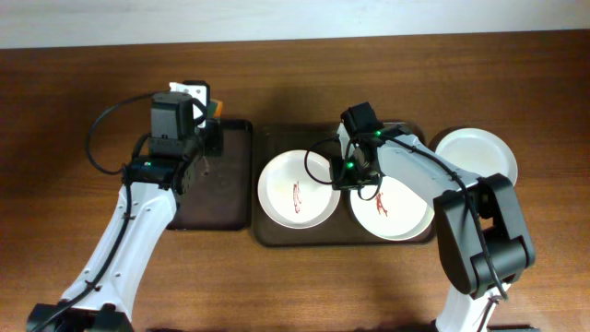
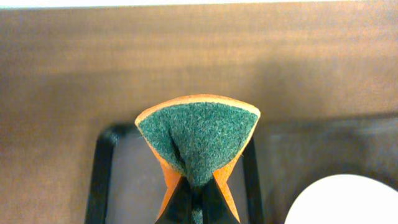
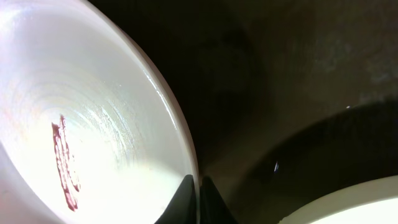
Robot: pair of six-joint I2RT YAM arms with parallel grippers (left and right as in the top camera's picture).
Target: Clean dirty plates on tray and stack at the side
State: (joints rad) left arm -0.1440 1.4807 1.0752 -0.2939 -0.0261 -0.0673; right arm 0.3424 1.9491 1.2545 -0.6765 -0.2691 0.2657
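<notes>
The right gripper [image 3: 199, 186], jaws pinching the rim of the streaked plate [image 1: 297, 189] in the left half of the tray [image 1: 277, 238], steadies it while the left gripper [image 2: 198, 190], jaws pinching a folded sponge [image 2: 199, 134], hovers beyond the tray's left edge, so wiping seems next: bring the sponge onto the red streaks [image 1: 296, 196].

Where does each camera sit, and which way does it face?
Overhead: fixed above the table, facing straight down; left arm, right arm, brown tray, black tray.
Left wrist: on the left arm, looking past jaws shut on a sponge, at the black tray.
Right wrist: on the right arm, close on the streaked left plate; jaws pinch its rim.
Shared: overhead also shows that plate.
</notes>
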